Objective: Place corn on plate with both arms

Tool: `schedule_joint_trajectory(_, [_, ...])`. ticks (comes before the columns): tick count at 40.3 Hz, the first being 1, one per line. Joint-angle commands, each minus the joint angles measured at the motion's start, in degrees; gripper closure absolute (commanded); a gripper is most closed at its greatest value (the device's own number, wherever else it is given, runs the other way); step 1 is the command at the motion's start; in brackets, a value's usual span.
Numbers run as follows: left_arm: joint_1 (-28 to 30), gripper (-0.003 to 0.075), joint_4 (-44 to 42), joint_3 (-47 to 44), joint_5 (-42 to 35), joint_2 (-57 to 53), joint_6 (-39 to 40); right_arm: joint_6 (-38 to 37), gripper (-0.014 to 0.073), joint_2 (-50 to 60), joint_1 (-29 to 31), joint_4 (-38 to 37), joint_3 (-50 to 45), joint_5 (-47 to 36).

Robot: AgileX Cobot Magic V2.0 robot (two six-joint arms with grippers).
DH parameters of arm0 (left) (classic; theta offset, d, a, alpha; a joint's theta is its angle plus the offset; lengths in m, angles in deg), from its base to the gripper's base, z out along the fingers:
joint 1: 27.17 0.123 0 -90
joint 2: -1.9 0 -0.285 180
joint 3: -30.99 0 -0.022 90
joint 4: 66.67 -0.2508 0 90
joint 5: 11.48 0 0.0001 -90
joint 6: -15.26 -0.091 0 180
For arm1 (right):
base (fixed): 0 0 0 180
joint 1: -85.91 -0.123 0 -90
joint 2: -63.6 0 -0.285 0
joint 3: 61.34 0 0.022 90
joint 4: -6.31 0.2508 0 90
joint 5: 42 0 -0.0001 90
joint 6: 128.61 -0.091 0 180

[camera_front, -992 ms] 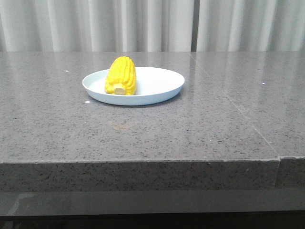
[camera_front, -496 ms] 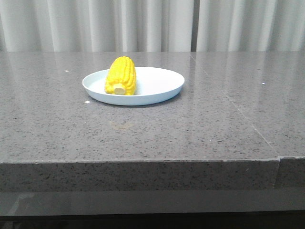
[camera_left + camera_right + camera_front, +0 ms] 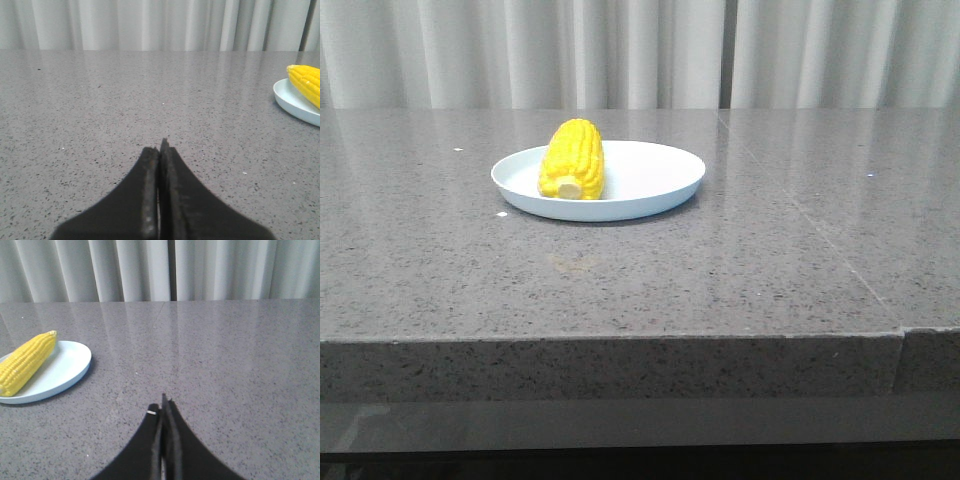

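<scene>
The yellow corn (image 3: 573,160) lies on the left half of the pale blue-white plate (image 3: 650,175), its pale cut end toward me. It also shows in the left wrist view (image 3: 306,82) on the plate's rim (image 3: 292,102), and in the right wrist view (image 3: 27,361) on the plate (image 3: 65,367). My left gripper (image 3: 159,150) is shut and empty, high over the table, well apart from the plate. My right gripper (image 3: 162,407) is shut and empty, apart from the plate on its other side. Neither arm shows in the front view.
The grey speckled stone table (image 3: 720,270) has a seam (image 3: 810,225) running back on the right and a front edge (image 3: 620,340). Pale curtains (image 3: 620,50) hang behind the table.
The plate and corn appear shifted a hair to the left in the front view; otherwise nothing has visibly changed.
</scene>
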Motion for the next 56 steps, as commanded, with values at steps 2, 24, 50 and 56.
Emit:
schedule_joint_trajectory(2, [0.1,0.0741,0.5,-0.1,-4.7,-1.1,0.3,0.6,0.0662,0.6,1.5,-0.5,-1.1,-5.2])
schedule_joint_trajectory(24, [0.1,0.0741,0.5,-0.1,-4.7,-1.0,0.3,0.6,0.0662,9.5,6.8,-0.9,-17.4,-9.2])
schedule_joint_trajectory(50, [0.1,0.0741,0.5,-0.1,-4.7,-1.0,0.3,0.6,0.0662,9.5,6.8,-0.9,-17.4,-9.1])
schedule_joint_trajectory(56, [0.1,0.0741,0.5,-0.1,-4.7,-1.0,0.3,0.6,0.0662,9.5,6.8,-0.9,-17.4,-9.1])
